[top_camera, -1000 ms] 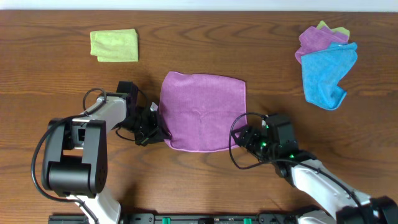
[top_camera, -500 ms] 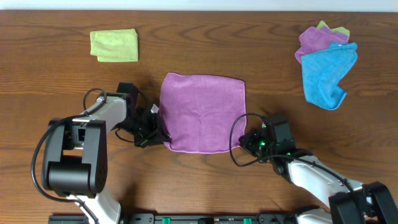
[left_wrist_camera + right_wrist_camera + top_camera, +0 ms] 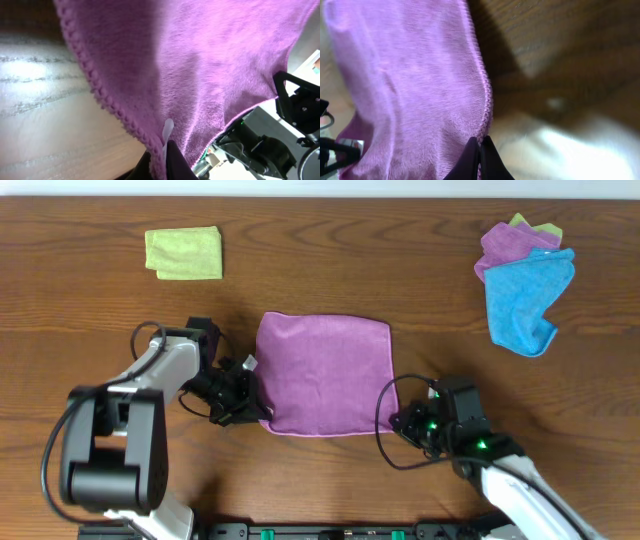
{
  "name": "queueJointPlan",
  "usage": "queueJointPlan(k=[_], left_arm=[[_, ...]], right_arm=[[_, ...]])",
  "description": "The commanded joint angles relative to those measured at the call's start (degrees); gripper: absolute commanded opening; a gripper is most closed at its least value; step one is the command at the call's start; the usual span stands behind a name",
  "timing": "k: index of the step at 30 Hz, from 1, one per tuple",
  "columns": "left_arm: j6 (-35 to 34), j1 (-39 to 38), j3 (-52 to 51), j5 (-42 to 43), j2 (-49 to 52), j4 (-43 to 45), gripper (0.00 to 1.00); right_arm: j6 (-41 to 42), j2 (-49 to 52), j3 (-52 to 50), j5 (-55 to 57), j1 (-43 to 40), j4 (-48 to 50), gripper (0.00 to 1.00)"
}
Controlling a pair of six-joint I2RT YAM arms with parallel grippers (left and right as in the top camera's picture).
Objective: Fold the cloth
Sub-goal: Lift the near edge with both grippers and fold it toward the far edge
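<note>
The purple cloth (image 3: 322,375) lies on the worktop (image 3: 400,270) with its near edge raised, right of the folded yellow cloth (image 3: 184,253) and nearer the robot, the jaws of the left arm (image 3: 172,365) pinching its near left corner, those of the right arm (image 3: 462,422) pinching its near right corner

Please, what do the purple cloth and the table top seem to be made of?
The purple cloth looks like microfibre or a similar soft textile: matte, with a short fuzzy pile and a stitched, looped edge in both wrist views. The table looks like wood or a wood-look laminate: brown, with long grain lines and a slight sheen. I cannot tell which of the two it is.
</note>
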Motion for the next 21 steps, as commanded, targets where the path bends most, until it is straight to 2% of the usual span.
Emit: queueJointPlan(k=[1, 6, 10, 16, 21], left_arm=[[2.1, 0.1, 0.0, -1.0, -2.7, -1.6, 0.06], [1.4, 0.0, 0.0, -0.2, -4.5, -2.5, 0.06], [-2.6, 0.1, 0.0, 0.9, -6.5, 0.4, 0.06], [-10.1, 0.1, 0.1, 0.9, -8.6, 8.3, 0.06], [-16.3, 0.1, 0.1, -1.6, -8.6, 16.7, 0.06]], right_arm=[[-0.5, -5.6, -0.3, -0.7, 0.8, -3.0, 0.01], [-0.4, -12.7, -0.2, -0.4, 0.8, -4.3, 0.02], [0.0, -15.1, 0.2, 2.0, 0.8, -2.4, 0.01], [-0.1, -12.7, 0.3, 5.5, 0.8, 4.7, 0.02], [-3.0, -6.1, 2.7, 9.3, 0.8, 8.5, 0.02]])
